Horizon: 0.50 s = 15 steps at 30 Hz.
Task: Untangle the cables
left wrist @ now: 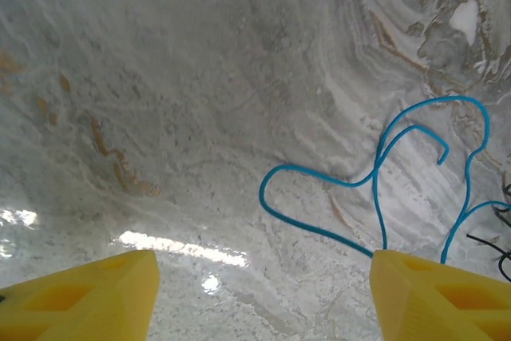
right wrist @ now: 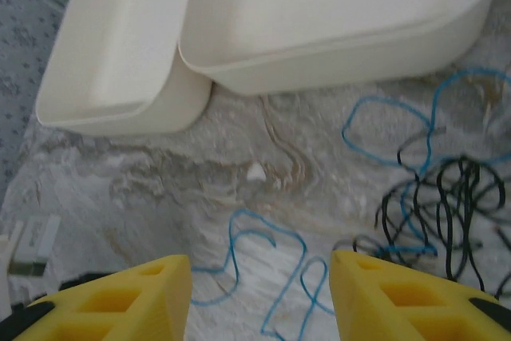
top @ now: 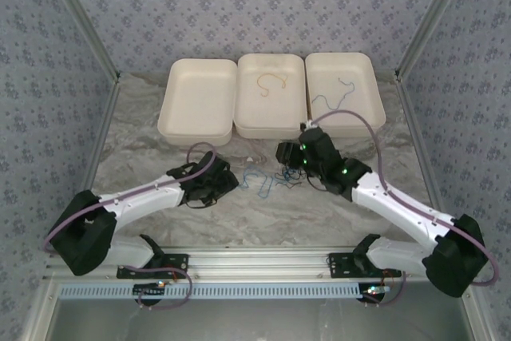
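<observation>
Cables (top: pixel 267 182), blue and black, tangled mid-table (two strands already in trays (top: pixel 268 130)). Left claw (left wrist: pixel 263 277): wide, right claw (right wrist: pixel 261 277): half open, both empty. Next, I'd say: pinch one blue strand (left wrist: pixel 319 233).

Glossy marble-look table (left wrist: pixel 200 117), matt off-white trays (top: pixel 198 101), smooth blue cables (left wrist: pixel 375 181), matt yellow plastic fingers (right wrist: pixel 383 293)

Left arm (top: pixel 148 196) and right arm (top: pixel 399 205) lean inward, left fingers (left wrist: pixel 80 293) and right fingers (right wrist: pixel 120 305) spread.
</observation>
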### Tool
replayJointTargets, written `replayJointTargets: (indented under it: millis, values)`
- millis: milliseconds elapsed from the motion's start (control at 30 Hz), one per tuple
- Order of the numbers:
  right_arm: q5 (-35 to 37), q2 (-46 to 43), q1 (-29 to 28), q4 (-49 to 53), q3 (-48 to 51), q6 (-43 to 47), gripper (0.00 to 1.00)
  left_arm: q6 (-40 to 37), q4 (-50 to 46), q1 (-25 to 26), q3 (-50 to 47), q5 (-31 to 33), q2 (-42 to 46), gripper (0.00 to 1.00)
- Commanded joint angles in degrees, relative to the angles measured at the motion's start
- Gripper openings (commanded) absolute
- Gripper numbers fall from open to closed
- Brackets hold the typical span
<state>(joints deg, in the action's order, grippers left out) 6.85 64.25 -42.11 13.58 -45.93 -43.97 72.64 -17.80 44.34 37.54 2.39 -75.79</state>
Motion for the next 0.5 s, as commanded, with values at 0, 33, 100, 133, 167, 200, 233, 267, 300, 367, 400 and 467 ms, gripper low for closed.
replayJointTargets:
  millis: [0,33,100,133,167,200,233,267,300,367,400,467]
  values:
    - [4.61,-1.93,-3.45,-2.07,3.11,-6.38,0.5,5.9,5.67,0.45,-1.83,0.64,-0.35,0.74]
    - [4.98,-1.78,-4.46,-2.36,3.71,-6.87,0.5,6.84,7.32,0.46,-2.18,0.83,-0.77,0.75]
    - [5.95,-1.36,-6.83,-3.2,4.89,-8.64,0.5,8.3,9.47,0.5,-2.26,1.36,-1.79,0.75]
    - [6.28,-1.05,-7.89,-3.8,5.42,-9.25,0.49,8.68,10.28,0.49,-2.14,1.58,-2.4,0.74]
    - [7.06,-0.53,-9.44,-4.0,5.67,-9.94,0.49,8.96,10.8,0.49,-1.8,2.18,-3.05,0.69]
    - [7.92,0.21,-10.66,-3.66,5.84,-10.68,0.49,9.09,10.94,0.51,-1.56,3.03,-3.51,0.63]
    - [8.8,1.1,-11.83,-2.84,5.84,-11.44,0.47,9.06,10.67,0.6,-1.34,4.25,-3.83,0.5]
    - [9.84,2.11,-12.65,-1.99,5.83,-12.34,0.46,8.94,9.72,0.65,-1.01,5.6,-3.85,0.36]
    - [10.95,2.96,-13.53,-0.79,5.95,-13.63,0.44,8.76,7.68,0.63,-0.6,7.43,-3.46,0.19]
    - [11.65,3.97,-14.34,-0.42,7.25,-16.33,0.42,8.55,3.88,0.66,-0.6,10.68,-1.33,0.02]
    - [11.68,4.63,-14.71,-0.38,7.67,-17.73,0.41,8.57,2.52,0.66,-1.43,12.1,0.61,0.0]
    - [12.9,5.69,-15.23,0.76,7.48,-19.24,0.4,8.53,-0.03,0.65,-3.43,14.58,5.63,0.0]
